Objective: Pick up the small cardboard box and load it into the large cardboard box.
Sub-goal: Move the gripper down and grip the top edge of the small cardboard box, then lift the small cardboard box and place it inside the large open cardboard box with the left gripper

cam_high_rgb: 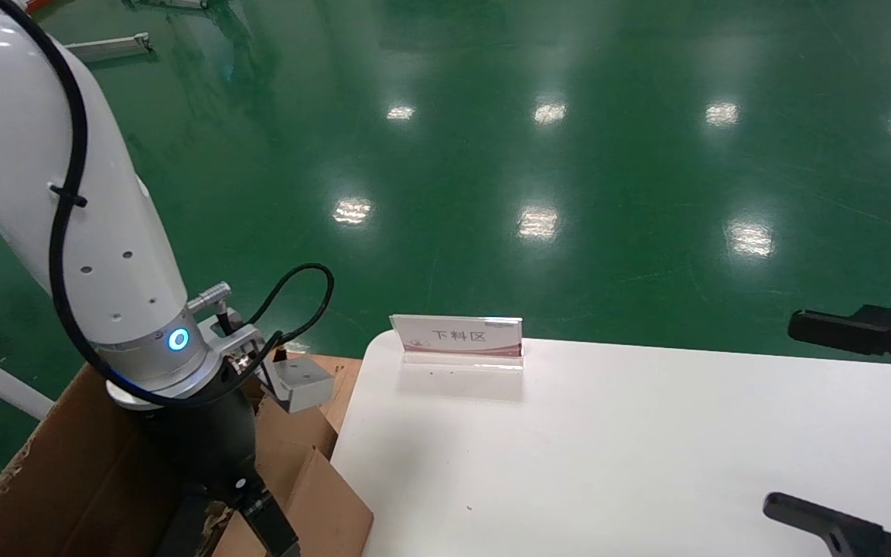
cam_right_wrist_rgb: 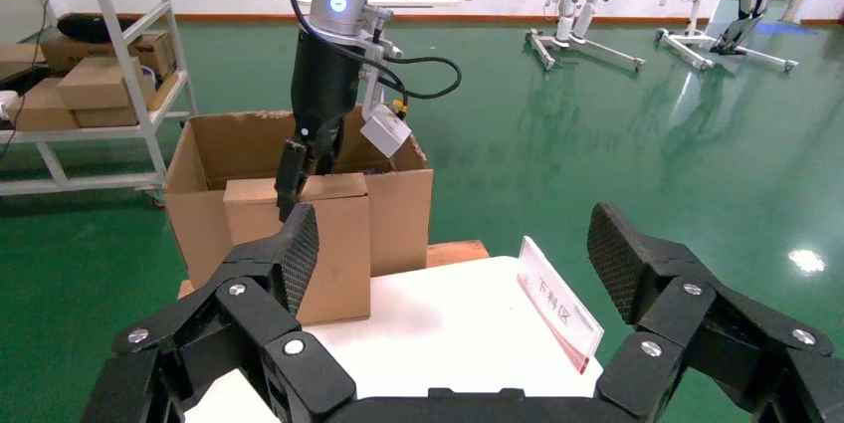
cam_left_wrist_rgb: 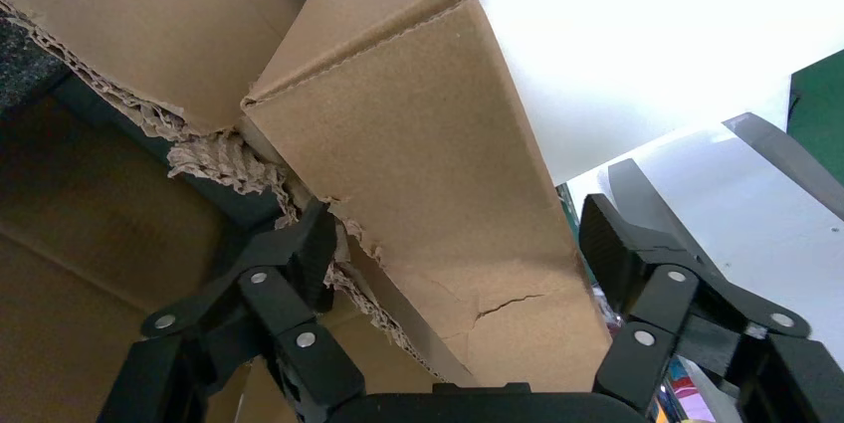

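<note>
**Left arm down in the carton, small box in view**

The large cardboard box (cam_right_wrist_rgb: 299,204) sits on a wooden stand just beside the white table (cam_high_rgb: 646,449). The left gripper (cam_left_wrist_rgb: 453,244) is down inside it, fingers spread around the small cardboard box, holding nothing. I can spot the small cardboard box right by the left gripper. The right gripper (cam_right_wrist_rgb: 453,264) hangs spread over the table, near the sign stand (cam_high_rgb: 457,336).
</note>
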Action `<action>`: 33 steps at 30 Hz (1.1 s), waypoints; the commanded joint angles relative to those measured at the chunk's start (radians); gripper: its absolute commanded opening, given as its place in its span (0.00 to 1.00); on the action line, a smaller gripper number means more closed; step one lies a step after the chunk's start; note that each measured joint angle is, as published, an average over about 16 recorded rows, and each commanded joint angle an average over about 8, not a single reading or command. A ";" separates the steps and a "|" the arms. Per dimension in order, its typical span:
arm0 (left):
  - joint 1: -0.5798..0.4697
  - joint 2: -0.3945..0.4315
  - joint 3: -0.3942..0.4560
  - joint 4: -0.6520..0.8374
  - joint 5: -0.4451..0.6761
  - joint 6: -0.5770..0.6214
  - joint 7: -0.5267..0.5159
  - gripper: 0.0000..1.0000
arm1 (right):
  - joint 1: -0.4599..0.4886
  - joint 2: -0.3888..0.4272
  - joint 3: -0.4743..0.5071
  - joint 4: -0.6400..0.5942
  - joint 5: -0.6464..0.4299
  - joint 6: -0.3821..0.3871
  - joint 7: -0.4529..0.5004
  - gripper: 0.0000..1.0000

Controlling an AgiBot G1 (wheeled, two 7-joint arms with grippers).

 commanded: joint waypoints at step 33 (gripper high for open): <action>-0.061 -0.001 -0.058 0.017 0.006 0.024 0.029 0.00 | 0.000 0.000 0.000 0.000 0.000 0.000 0.000 1.00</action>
